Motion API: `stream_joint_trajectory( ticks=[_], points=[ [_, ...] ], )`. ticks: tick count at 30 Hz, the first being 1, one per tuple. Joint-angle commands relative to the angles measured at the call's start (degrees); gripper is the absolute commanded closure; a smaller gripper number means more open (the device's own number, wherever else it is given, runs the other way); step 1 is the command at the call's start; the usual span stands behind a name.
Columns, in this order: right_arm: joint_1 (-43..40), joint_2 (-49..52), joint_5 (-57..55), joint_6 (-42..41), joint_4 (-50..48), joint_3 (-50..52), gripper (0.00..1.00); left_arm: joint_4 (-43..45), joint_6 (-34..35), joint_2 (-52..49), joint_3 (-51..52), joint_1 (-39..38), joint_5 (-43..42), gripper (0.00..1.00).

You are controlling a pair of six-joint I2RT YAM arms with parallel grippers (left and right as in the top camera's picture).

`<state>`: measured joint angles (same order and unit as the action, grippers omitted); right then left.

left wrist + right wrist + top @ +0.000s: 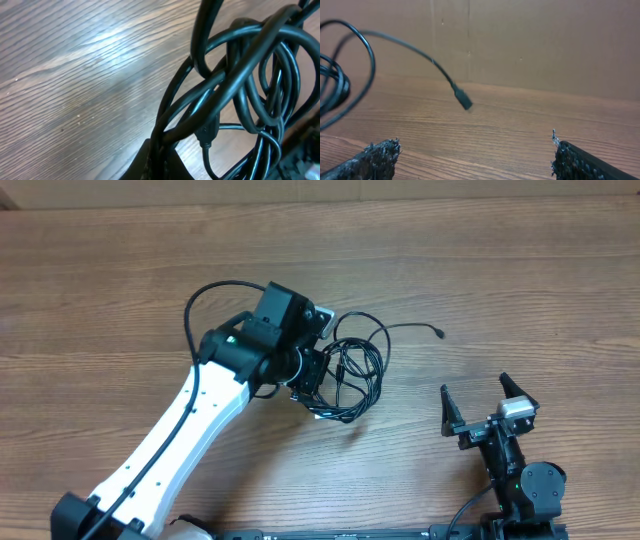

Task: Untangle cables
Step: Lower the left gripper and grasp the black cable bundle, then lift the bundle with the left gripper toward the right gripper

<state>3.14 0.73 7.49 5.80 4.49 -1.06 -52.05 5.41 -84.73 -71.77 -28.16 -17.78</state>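
The cables hung in a knotted bunch above the middle of the tabletop, with one loose end and its small plug trailing toward the right edge. The left claw was raised above the table at the bunch, loops crowding against its finger. I cannot tell whether it gripped any strand. The right claw sat near the front-right corner, spread wide and holding nothing.

Tangled black cables hung in loops above mid-table, plug end trailing right.
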Motion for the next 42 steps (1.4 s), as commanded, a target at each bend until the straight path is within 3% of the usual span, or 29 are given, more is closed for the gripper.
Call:
stream_joint_trajectory(
  ticks=[1, 15, 25, 29, 30, 32, 37, 42],
  points=[
    [0.35, -0.57, -0.11, 0.07, -0.28, 0.61, 0.0, -1.7, -5.22, 2.47, -1.57, -0.52, -3.5, 0.96],
    [0.33, -0.57, -6.19, 1.99, 0.2, 0.59, 0.0, -10.56, -7.26, 2.47, -1.57, -0.52, -2.56, 0.96],
    [0.35, -0.57, -2.64, 1.66, -0.59, 0.59, 0.0, -9.05, -10.38, 2.47, -1.57, -0.48, -3.58, 0.96],
    [0.35, -0.57, 10.27, -8.61, -1.27, 0.59, 0.0, -9.38, -18.91, 2.47, -1.57, -0.48, -9.35, 0.96],
    [0.35, -0.57, 12.74, -16.15, -1.46, 0.59, 0.0, -9.29, -22.25, 2.47, -1.57, -0.48, -11.98, 0.96],
    [0.35, -0.57, 13.7, -20.68, -2.62, 0.57, 0.0, -9.01, -23.06, 2.47, -1.57, -0.48, -13.0, 0.96],
    [0.35, -0.57, 17.86, -21.03, -2.95, -3.52, 0.0, -8.52, -23.04, 2.47, -1.57, -0.48, -12.98, 0.96],
    [0.33, -0.5, 18.03, -20.76, 6.84, -11.85, 0.0, -5.7, -22.99, 2.47, -1.57, -0.48, -12.98, 0.96]
  ],
)
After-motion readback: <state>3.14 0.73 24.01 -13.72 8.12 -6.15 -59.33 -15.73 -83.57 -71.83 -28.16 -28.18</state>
